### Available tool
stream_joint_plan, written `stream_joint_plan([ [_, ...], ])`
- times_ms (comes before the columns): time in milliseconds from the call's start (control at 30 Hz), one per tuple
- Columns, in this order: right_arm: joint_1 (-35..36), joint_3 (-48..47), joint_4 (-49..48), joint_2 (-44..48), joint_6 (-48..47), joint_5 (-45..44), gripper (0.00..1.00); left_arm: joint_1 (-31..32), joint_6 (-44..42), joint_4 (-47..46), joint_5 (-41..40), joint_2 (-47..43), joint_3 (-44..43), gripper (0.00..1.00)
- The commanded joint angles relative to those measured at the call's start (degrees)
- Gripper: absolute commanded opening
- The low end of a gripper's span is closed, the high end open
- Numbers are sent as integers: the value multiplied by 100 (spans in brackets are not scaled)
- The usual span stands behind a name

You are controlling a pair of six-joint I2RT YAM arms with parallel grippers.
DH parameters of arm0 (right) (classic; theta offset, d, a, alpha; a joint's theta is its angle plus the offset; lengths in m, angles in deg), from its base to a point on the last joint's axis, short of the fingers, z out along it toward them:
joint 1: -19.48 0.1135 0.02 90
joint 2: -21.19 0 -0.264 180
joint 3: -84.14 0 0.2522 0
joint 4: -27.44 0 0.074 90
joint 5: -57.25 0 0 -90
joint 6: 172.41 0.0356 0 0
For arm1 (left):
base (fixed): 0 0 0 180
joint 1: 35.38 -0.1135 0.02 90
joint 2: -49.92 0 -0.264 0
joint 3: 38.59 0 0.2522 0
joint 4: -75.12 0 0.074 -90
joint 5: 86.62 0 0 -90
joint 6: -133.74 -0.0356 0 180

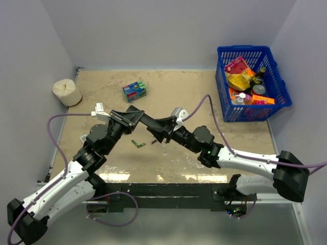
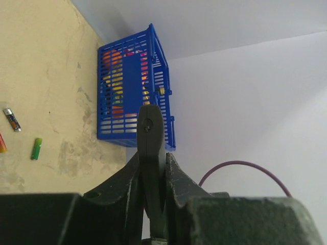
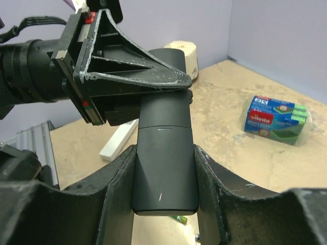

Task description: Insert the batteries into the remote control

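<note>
Your left gripper [image 2: 152,161] and right gripper [image 3: 164,178] are each clamped on one end of the remote control [image 1: 150,122], holding it above the table [image 1: 204,92]. The batteries [image 1: 138,143] lie loose on the table at the remote's 6 o'clock.

Remote [image 1: 150,122] between left claw [image 1: 136,115], right claw [image 1: 160,127]

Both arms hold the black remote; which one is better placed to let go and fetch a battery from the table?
Right, probably. The right tool pinches only the end of the remote control, while the left tool grips across its body. The green battery, though, lies on the left arm's side.
</note>
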State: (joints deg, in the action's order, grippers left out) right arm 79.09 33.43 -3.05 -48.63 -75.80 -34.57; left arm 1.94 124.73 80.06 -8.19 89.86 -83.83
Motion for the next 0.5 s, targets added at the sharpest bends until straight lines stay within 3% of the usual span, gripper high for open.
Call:
stream_joint_plan([
  [0, 6, -321, 863, 311, 24, -29, 42, 21, -722, -444, -170, -48, -139, 0],
  [67, 6, -514, 1555, 503, 112, -28, 55, 12, -1023, -463, -170, 5, -147, 0],
  [167, 6, -962, 2818, 671, 367, -212, 95, 21, -1804, -525, -214, 66, -191, 0],
  [267, 6, -1559, 4225, 795, 508, -397, 98, 3, -2499, -481, -223, 119, -261, 0],
  [467, 6, -2667, 5882, 479, 253, -126, 95, 12, -3203, -331, 49, 198, -464, 0],
])
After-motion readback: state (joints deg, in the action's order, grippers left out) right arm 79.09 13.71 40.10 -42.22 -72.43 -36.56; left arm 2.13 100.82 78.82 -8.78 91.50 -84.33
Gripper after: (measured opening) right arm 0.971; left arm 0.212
